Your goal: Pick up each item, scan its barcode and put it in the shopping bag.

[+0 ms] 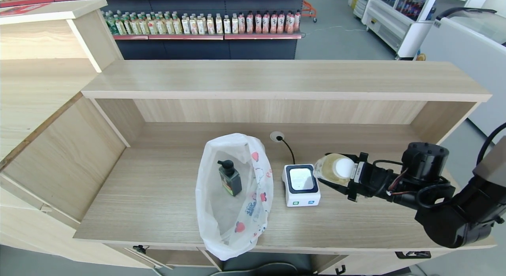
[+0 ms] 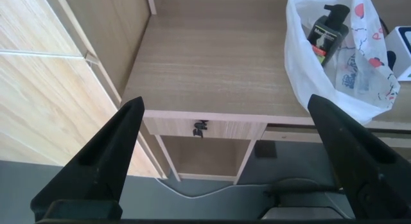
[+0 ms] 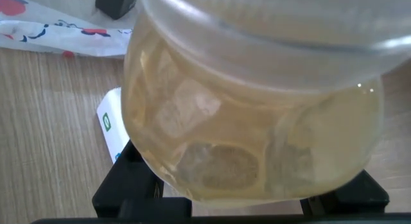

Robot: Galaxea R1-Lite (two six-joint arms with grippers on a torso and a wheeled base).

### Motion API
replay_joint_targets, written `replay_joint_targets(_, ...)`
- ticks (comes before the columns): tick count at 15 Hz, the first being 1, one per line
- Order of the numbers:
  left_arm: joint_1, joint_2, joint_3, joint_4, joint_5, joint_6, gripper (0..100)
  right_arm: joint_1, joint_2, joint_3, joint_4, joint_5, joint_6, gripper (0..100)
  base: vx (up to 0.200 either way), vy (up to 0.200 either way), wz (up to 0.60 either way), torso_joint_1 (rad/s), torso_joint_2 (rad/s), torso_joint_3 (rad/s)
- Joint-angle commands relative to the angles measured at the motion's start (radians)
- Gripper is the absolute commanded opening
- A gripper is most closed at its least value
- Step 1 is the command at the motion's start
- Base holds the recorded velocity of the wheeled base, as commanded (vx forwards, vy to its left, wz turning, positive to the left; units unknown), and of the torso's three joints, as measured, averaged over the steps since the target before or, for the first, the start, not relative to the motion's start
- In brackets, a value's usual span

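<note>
The right gripper [image 1: 330, 169] is clamped on a jar [image 1: 325, 168] of yellow stuff, just right of the scanner [image 1: 301, 185]. The jar lies sideways, with its white lid to the right. The left gripper [image 2: 225, 102] has its fingers wide apart. On the wooden counter [image 1: 150, 197], the shopping bag [image 1: 237, 228] holds a dark pump bottle [image 1: 230, 178]; its writing is too small to read. Drink shelves [image 1: 197, 25] stand far behind.

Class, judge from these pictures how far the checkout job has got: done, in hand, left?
Done: the pump bottle sits inside the shopping bag. In hand: the right gripper holds a jar beside the scanner. Left: scanning that jar and bagging it. The left gripper hangs open.
</note>
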Motion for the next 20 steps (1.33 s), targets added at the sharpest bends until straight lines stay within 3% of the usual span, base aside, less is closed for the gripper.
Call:
replay_joint_targets(1, 0.0, 0.0, 0.0, 0.0, 0.0, 0.0, 100, 0.01, 0.044, -0.033, 0.002, 0.001, 0.003, 0, 0.0, 0.0, 0.0, 0.0, 0.0, 0.0)
replay_joint_targets(9, 0.0, 0.0, 0.0, 0.0, 0.0, 0.0, 100, 0.062, 0.196, -0.221, -0.006, 0.001, 0.077, 0, 0.0, 0.0, 0.0, 0.0, 0.0, 0.0)
replay_joint_targets(20, 0.0, 0.0, 0.0, 0.0, 0.0, 0.0, 100, 0.079, 0.222, -0.26, -0.003, -0.002, 0.075, 0, 0.0, 0.0, 0.0, 0.0, 0.0, 0.0)
